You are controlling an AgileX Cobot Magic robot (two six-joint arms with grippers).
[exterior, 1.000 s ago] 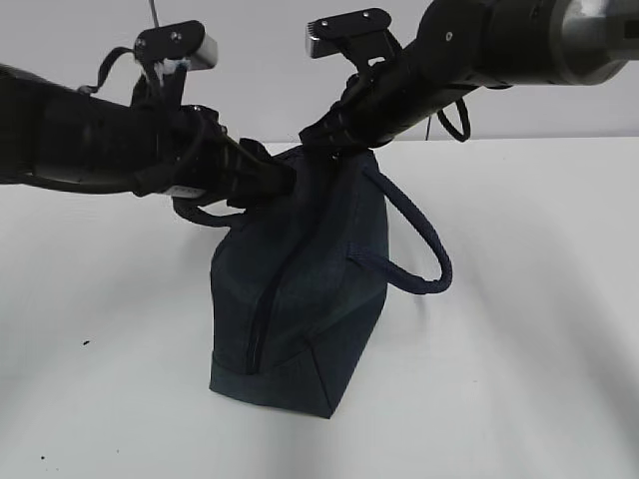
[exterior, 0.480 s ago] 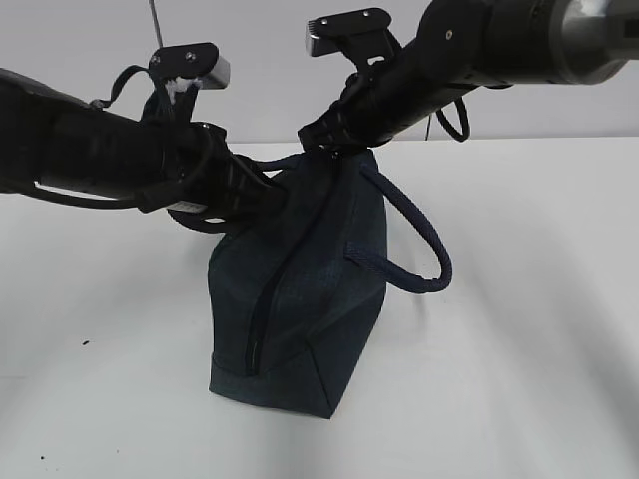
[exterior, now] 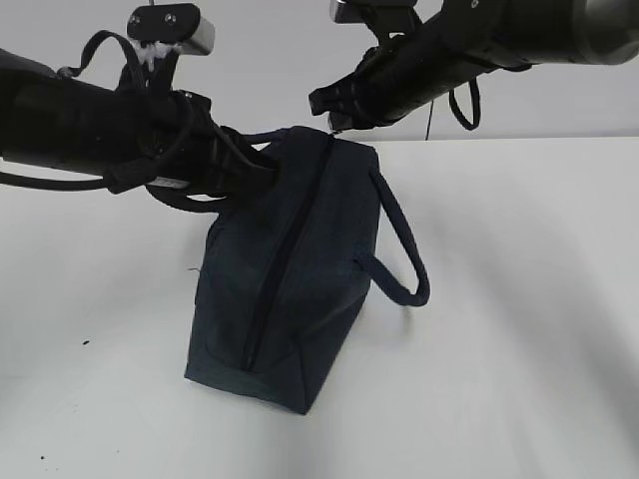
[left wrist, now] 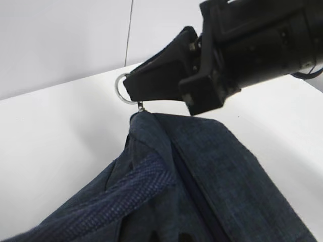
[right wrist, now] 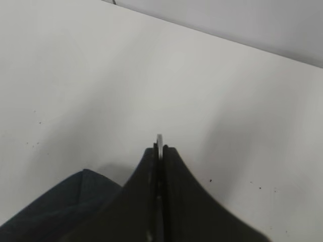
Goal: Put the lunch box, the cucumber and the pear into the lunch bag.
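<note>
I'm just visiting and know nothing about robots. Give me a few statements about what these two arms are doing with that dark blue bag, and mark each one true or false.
1. The right gripper is pinched shut on the metal ring pull of the zipper. True.
2. The dark navy fabric lunch bag gapes wide open, showing its lining. False: the zipper line looks closed and no lining shows.
3. The left arm reaches in at the bag's near looped handle. True.
4. A green cucumber lies on the white table beside the bag. False: no food is visible on it.
5. The far looped handle hangs free. True.
</note>
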